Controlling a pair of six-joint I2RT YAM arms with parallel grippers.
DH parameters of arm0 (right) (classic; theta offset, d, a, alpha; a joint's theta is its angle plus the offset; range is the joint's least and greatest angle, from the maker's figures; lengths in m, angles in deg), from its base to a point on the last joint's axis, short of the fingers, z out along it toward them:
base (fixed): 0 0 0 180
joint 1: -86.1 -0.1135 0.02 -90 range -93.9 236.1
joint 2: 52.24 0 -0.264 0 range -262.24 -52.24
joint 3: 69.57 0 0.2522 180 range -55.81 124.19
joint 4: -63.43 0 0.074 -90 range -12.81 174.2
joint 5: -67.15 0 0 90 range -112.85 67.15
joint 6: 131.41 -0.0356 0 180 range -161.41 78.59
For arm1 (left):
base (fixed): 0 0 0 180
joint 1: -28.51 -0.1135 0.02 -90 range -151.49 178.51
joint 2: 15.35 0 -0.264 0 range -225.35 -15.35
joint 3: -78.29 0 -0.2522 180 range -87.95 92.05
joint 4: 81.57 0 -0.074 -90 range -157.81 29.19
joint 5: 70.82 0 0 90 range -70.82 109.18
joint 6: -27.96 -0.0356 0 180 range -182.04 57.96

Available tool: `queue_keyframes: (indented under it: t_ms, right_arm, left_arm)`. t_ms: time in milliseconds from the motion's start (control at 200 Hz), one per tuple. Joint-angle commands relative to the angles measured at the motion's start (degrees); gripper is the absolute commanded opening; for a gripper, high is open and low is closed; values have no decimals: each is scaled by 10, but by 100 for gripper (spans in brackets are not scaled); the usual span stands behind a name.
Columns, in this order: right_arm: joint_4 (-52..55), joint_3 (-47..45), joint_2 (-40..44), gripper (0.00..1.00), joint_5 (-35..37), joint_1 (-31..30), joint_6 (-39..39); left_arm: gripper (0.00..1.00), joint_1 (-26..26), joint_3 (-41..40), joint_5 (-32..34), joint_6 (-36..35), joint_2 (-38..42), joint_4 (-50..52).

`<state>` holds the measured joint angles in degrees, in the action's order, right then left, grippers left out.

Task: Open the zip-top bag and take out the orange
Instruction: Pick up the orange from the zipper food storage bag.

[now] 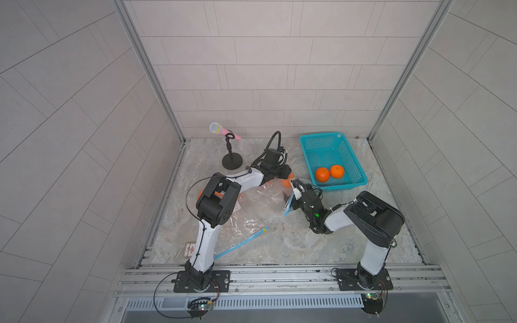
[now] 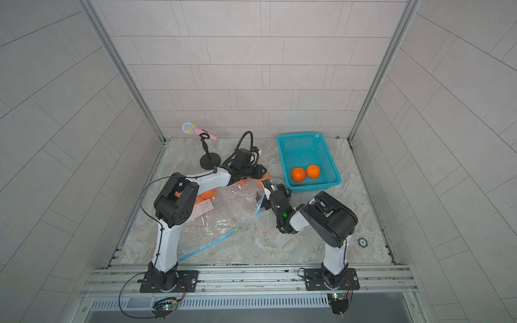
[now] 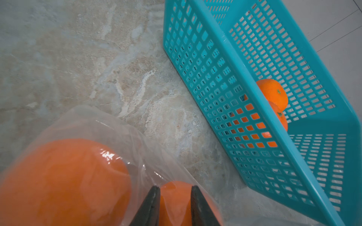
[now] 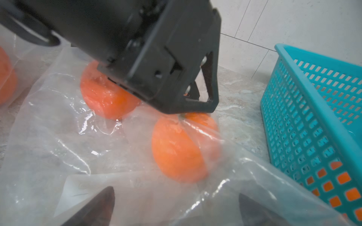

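A clear zip-top bag (image 1: 268, 195) lies crumpled on the marble top, its blue zip strip (image 1: 289, 206) by my right gripper (image 1: 291, 191). Inside it are two oranges, one (image 4: 180, 148) nearer the basket and one (image 4: 109, 94) behind it. My left gripper (image 3: 175, 192) presses down on the film over the nearer orange (image 3: 176, 197). Its jaws stand narrowly apart, with bag film and orange showing between them. In the right wrist view my right gripper (image 4: 176, 197) is open wide at the bag's mouth, and its fingertips (image 4: 100, 203) look hazy behind film.
A teal basket (image 1: 344, 186) at the back right holds two oranges (image 1: 322, 174). A second clear bag (image 1: 240, 223) with a blue zip strip and more oranges (image 2: 207, 194) lies under my left arm. A pink microphone on a black stand (image 1: 232, 161) is at the back.
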<state>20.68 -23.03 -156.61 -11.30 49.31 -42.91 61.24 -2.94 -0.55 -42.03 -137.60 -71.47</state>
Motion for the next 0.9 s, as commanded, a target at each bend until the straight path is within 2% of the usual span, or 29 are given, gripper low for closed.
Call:
queue_keyframes:
  t_ms: [0, 265, 415, 520, 585, 695, 750, 836, 896]
  right_arm:
    - [36, 27, -19, 99, 21, 9, 6]
    - [160, 133, -57, 99, 14, 30, -26]
    - [158, 138, -67, 100, -4, 32, -28]
    - [181, 151, -68, 95, -27, 42, -35]
    - [179, 149, -65, 87, -46, 46, -38]
    - [133, 104, -39, 79, -59, 47, -38]
    - [143, 90, -18, 78, -65, 47, -48]
    - [163, 73, 13, 78, -75, 47, -52]
    - [173, 56, 41, 78, -92, 47, -55]
  left_arm:
    - [31, 0, -4, -15, -4, -6, 59]
    - [29, 0, 8, -56, -4, -19, 88]
    - [26, 0, 2, -81, -4, -13, 97]
    - [25, -1, -13, -93, -1, 4, 93]
    - [25, -1, -21, -97, 3, 15, 90]
    - [25, -4, -40, -80, 8, 40, 86]
    - [25, -8, -47, -72, 9, 50, 84]
    - [30, -15, -53, -67, 14, 59, 78]
    - [40, -16, -56, -54, 15, 61, 73]
